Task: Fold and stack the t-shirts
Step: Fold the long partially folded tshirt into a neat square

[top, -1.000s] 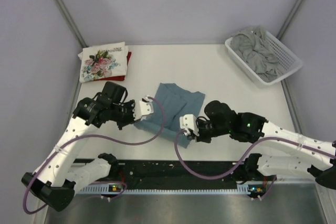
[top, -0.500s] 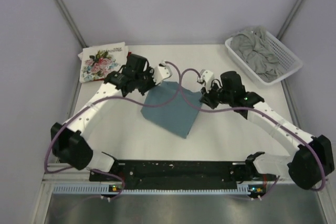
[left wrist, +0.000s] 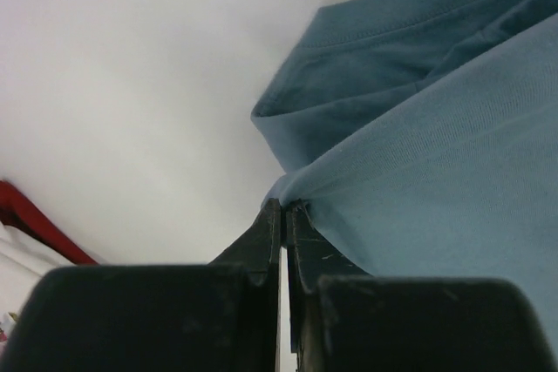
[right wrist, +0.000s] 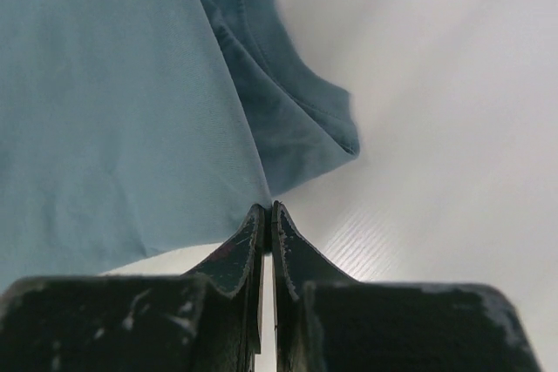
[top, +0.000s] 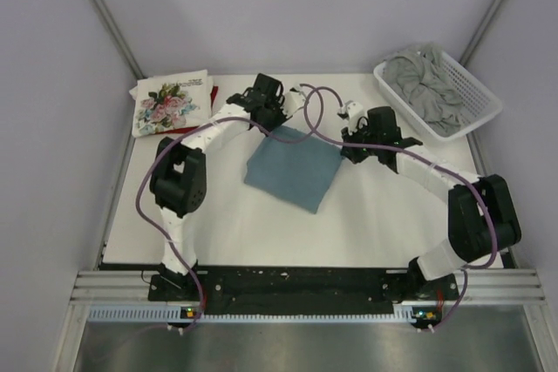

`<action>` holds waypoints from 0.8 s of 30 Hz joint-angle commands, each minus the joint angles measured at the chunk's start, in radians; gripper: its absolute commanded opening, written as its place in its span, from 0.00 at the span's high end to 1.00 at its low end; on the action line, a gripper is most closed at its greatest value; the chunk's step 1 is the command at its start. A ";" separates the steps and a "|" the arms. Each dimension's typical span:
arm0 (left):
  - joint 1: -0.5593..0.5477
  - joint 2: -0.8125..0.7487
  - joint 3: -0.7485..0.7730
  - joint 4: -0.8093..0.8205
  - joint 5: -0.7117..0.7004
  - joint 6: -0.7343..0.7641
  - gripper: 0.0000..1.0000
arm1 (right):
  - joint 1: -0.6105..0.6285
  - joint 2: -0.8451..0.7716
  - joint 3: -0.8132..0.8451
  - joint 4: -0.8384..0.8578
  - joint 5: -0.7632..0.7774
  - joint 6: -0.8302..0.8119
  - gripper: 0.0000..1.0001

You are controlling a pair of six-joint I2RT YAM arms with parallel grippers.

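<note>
The teal-blue t-shirt (top: 292,170) lies folded in the middle of the table. My left gripper (top: 278,125) is at its far left corner and shut on a pinch of the cloth (left wrist: 285,205). My right gripper (top: 343,148) is at its far right corner, shut on the cloth edge (right wrist: 266,206). Both wrist views show the held teal layer (left wrist: 436,128) (right wrist: 113,111) draped over a lower fold of the same shirt. The floral white t-shirt (top: 172,102) lies folded at the back left on top of the dark red t-shirt (top: 212,93). The grey t-shirt (top: 427,84) is crumpled in the basket.
The white lattice basket (top: 485,115) stands at the back right corner. The red shirt's edge (left wrist: 26,215) shows at the lower left of the left wrist view. Purple cables loop over both arms above the table's back half.
Both grippers have carried the teal shirt's near edge from the front of the table to its far edge, folding it over. The shirt now lies as a smaller rectangle.
</note>
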 commanded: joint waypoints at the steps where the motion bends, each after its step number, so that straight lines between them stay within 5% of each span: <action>1: 0.011 0.093 0.106 0.070 -0.138 -0.027 1.00 | -0.029 0.085 0.098 0.078 0.060 0.021 1.00; 7: 0.010 0.165 0.118 0.108 -0.207 -0.053 1.00 | -0.030 0.243 0.210 0.071 0.101 0.009 1.00; 11: 0.017 0.190 0.114 0.194 -0.265 -0.077 0.83 | -0.036 0.358 0.337 0.055 0.136 0.012 0.96; 16: 0.066 0.259 0.222 0.186 -0.336 -0.159 0.58 | -0.047 0.510 0.563 -0.074 0.199 0.014 0.71; 18: 0.086 0.277 0.284 0.140 -0.327 -0.168 0.57 | -0.062 0.555 0.652 -0.157 0.201 0.020 0.68; 24: 0.111 0.101 0.220 0.103 -0.243 -0.209 0.55 | -0.076 0.433 0.677 -0.257 0.171 0.125 0.65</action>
